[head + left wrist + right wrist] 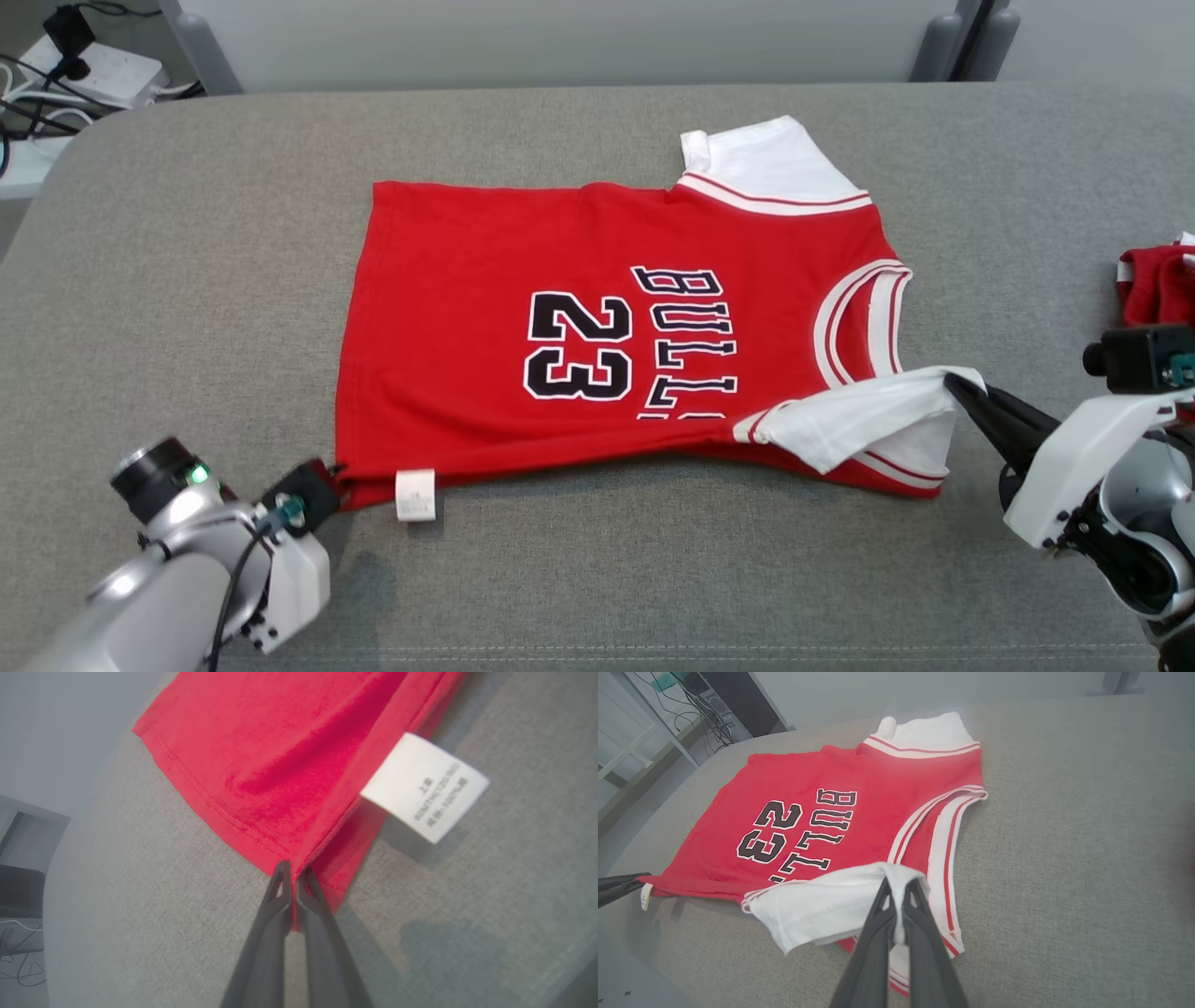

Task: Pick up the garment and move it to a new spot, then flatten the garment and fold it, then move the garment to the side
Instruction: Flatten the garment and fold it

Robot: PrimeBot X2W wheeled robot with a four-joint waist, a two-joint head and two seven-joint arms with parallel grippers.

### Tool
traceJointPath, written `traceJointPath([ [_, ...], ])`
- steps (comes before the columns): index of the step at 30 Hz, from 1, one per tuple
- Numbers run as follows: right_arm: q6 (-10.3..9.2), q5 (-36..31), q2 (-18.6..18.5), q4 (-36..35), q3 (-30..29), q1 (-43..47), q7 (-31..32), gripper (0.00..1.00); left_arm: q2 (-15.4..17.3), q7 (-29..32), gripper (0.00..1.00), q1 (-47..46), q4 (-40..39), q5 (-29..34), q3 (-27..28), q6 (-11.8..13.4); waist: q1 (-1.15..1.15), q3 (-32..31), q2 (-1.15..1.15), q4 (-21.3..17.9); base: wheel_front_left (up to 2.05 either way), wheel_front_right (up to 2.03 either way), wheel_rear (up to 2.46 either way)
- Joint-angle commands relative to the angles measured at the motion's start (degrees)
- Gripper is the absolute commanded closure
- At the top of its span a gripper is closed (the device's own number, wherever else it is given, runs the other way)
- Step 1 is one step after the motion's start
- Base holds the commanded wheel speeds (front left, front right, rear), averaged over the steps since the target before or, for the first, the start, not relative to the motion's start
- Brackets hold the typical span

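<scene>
From the head camera you've got the red Bulls jersey (597, 355) lying spread on the grey padded surface (597, 597), number 23 facing up, collar toward your right. Your left gripper (334, 474) sits at the jersey's near-left hem corner, just beside the white care label (415, 495). Your right gripper (957, 385) is at the near white sleeve (868, 425), which is folded up over the red body. The far white sleeve (766, 159) lies flat at the back edge, and a second red garment (1158, 280) is bunched at the right edge of the surface. Over to the left wrist camera: your two dark fingers (275, 905) are pressed together with the red hem corner pinched between them, and the label hangs off the seam to their right, print small but readable. Now the right wrist camera: those fingers (878, 924) are clamped on a gathered fold of the white sleeve, lifting it clear of the collar trim.
</scene>
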Motion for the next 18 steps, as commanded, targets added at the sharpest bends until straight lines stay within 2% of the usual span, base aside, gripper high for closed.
traceJointPath([
  [1,-0.16,-0.60,-0.99,-0.65,-0.08,-1.52,-0.72,1.00,2.91,-0.13,1.00,-4.34,-0.69,-1.20,0.94,0.07,0.00,0.66,0.00,0.13,0.00,0.00,0.00],
  [12,-0.16,0.50,0.31,2.43,2.57,-3.22,-1.58,1.00,8.82,1.91,1.00,-11.45,-4.59,-15.26,-16.11,0.06,0.00,-0.11,0.00,0.66,0.00,0.00,0.00],
  [18,-0.16,0.83,0.66,3.56,3.87,-3.71,-2.29,1.00,12.13,4.13,1.00,-14.28,-9.51,-21.05,-21.14,0.06,0.00,-0.66,0.00,0.31,0.00,0.00,0.00],
])
